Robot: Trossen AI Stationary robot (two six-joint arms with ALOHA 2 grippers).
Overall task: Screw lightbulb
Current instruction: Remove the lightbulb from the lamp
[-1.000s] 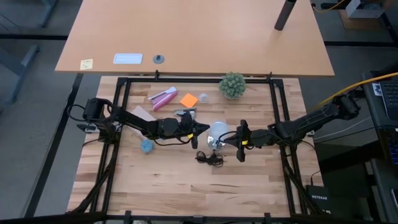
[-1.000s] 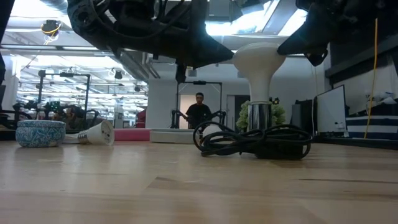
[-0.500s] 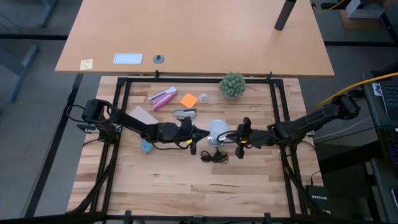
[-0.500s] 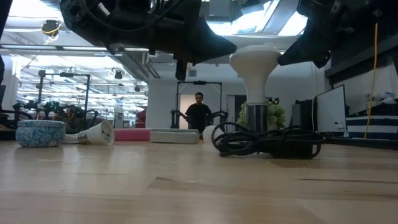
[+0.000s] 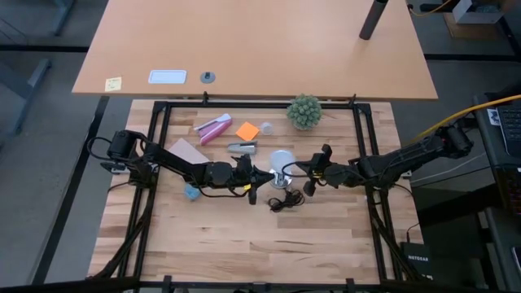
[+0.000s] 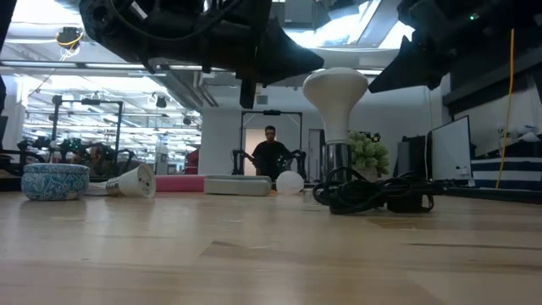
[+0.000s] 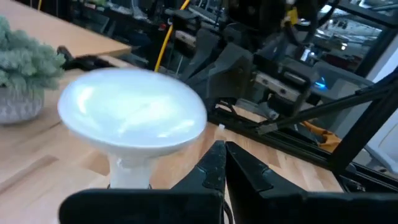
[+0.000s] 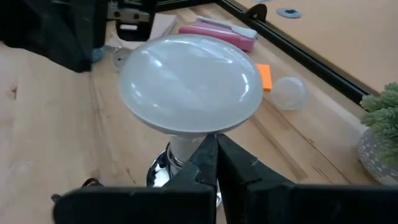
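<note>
While the lightbulb (image 5: 281,160) is standing mid-table, your left gripper (image 5: 262,173) and right gripper (image 5: 313,172) are flanking it, jaws together.

The white, wide-domed lightbulb (image 5: 282,161) stands upright mid-tabletop (image 5: 220,236), dome up, its narrow neck seated in a shiny socket (image 6: 337,159).

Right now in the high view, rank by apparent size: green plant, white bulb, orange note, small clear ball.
1. Green plant
2. White bulb
3. Orange note
4. Clear ball
Plant and bulb are close; the bulb stands taller, nearer the camera.
</note>
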